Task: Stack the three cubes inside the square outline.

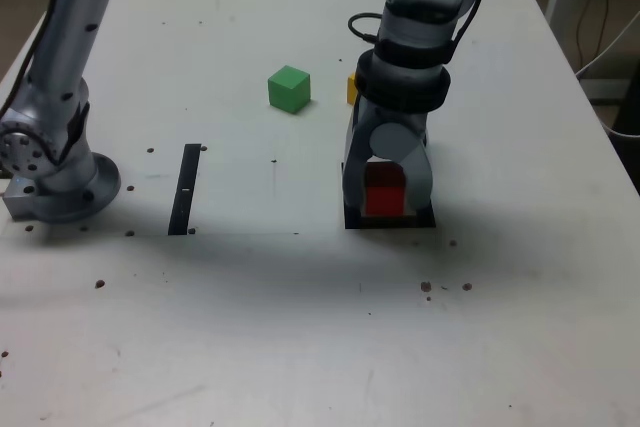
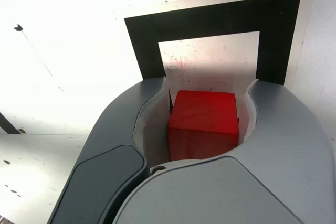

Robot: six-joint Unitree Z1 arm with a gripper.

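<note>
The pincer [image 1: 386, 190] points straight down at the table, its two grey jaws pinching the red cube [image 1: 384, 190] between them. Up close from the wrist, the red cube [image 2: 203, 124] is a plain matte block with crisp edges, snug against both curved jaw faces of the gripper [image 2: 205, 116], and smaller than the jaws that hold it. Directly under it lies the square outline [image 1: 390, 219], a thick black frame flat on the table; in the wrist view the square outline [image 2: 212, 19] shows a white centre only a little wider than the cube. Whether the cube's base touches the white centre I cannot tell.

From the pincer, at about twelve o'clock and partly hidden behind the arm's dark wrist, a sliver of the yellow cube [image 1: 352, 88] peeks out. At about eleven o'clock, well apart, the green cube [image 1: 289, 89] sits alone on the white table [image 1: 300, 327]. Out at nine o'clock lies a narrow black strip [image 1: 185, 189], and beyond it the arm's grey base [image 1: 60, 182].
</note>
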